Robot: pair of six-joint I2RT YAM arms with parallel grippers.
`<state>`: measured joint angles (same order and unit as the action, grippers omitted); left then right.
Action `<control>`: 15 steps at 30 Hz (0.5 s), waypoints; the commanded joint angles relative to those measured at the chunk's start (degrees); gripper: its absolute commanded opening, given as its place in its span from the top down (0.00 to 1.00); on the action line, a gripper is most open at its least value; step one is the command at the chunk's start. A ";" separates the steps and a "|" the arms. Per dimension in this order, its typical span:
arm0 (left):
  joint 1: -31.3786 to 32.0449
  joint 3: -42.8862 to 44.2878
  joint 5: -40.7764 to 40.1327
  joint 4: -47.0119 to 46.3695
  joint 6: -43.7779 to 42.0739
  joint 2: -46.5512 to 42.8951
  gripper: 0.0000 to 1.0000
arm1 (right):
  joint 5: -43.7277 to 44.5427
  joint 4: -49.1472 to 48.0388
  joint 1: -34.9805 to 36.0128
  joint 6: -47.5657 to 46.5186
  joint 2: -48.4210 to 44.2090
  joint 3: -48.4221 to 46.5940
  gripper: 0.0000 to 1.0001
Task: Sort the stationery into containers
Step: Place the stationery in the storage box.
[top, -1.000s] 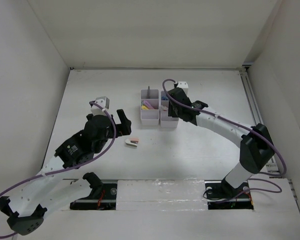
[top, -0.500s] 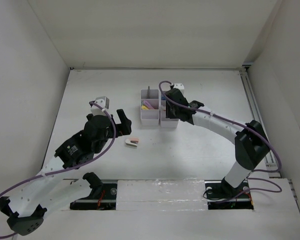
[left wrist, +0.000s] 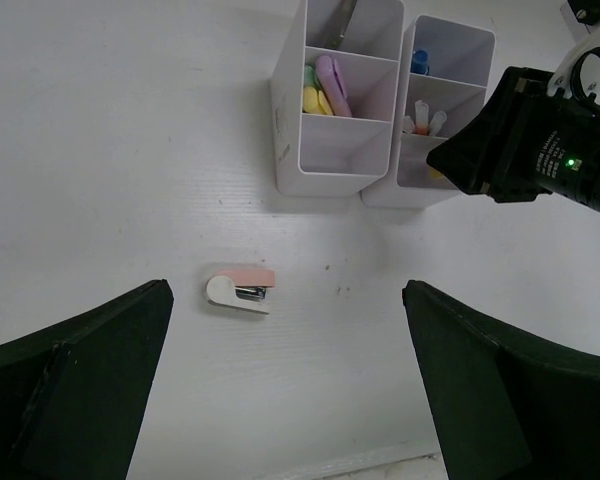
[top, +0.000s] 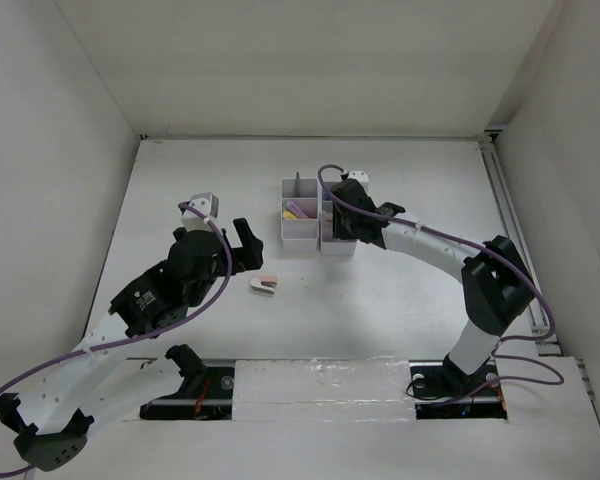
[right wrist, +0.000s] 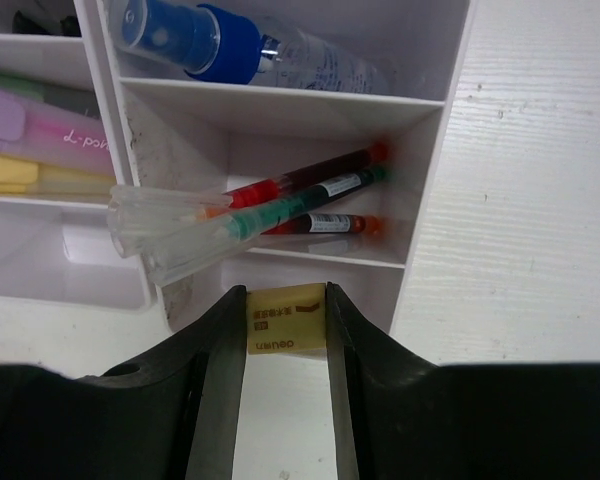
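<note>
A tan eraser (right wrist: 285,318) is pinched between the fingers of my right gripper (right wrist: 285,322), just above the near compartment of the right container (right wrist: 420,150). That container's middle compartment holds red pens (right wrist: 300,185) and its far one a blue-capped glue bottle (right wrist: 230,45). Pink and yellow highlighters (left wrist: 325,85) lie in the left container (top: 299,235). A white-pink stapler (left wrist: 242,290) lies on the table in front of the containers. My left gripper (left wrist: 285,400) hangs open above the table just beyond the stapler, with nothing between its fingers.
White walls close in the table (top: 180,190) at the left, back and right. A metal rail (top: 505,200) runs along the right edge. The right arm (top: 430,245) stretches across from its base to the containers.
My right gripper has come down a little with the eraser, over the right container. The left arm and the stapler have not moved.
</note>
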<state>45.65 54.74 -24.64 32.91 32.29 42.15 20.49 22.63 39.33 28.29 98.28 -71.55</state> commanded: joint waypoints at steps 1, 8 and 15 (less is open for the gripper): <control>-0.03 -0.51 -0.05 -1.26 -0.30 -0.67 0.00 | -0.54 -3.38 -0.92 0.53 0.15 -0.43 1.00; -0.03 -0.51 0.47 -1.26 -0.82 -0.67 0.00 | -1.07 -4.44 -1.45 2.20 0.69 0.09 1.00; -0.03 -0.51 0.47 -1.26 -0.83 -0.67 0.00 | -1.07 -4.44 -1.45 2.73 0.69 0.09 0.89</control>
<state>45.65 54.74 -24.29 32.88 32.16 42.15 19.64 21.32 38.15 29.98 98.39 -71.50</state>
